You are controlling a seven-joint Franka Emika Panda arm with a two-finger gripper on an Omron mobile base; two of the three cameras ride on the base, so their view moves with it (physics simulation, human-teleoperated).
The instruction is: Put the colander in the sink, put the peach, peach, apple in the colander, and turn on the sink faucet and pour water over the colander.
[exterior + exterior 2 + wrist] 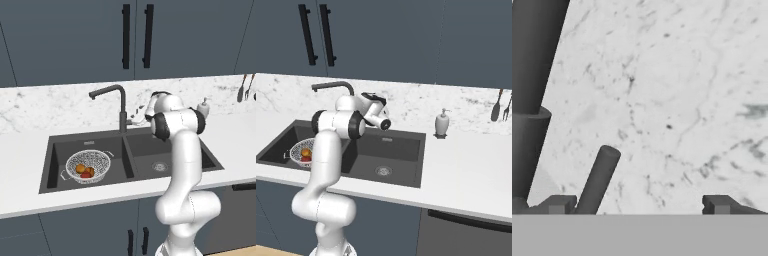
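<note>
The silver mesh colander (pixel 70 162) sits in the left basin of the dark sink (pixel 150 149). Two orange peaches (pixel 80 168) and a red apple (pixel 86 175) lie inside it. In the right base view my arm half hides the colander (pixel 297 146). The sink faucet (pixel 122 107) stands behind the divider, its spout turned left over the colander. No water shows at the spout. My gripper (pixel 639 205) is open at the faucet's base, close to the marble wall. The small lever (pixel 598 177) rises just inside its left fingertip (pixel 559 204), and the faucet column (pixel 532 75) stands left of it.
A white soap dispenser (pixel 203 106) stands on the counter right of the sink. Utensils (pixel 243 87) hang on the wall at far right. Dark upper cabinets with black handles (pixel 126 35) sit above the faucet. The right basin (pixel 396 150) holds nothing but its drain.
</note>
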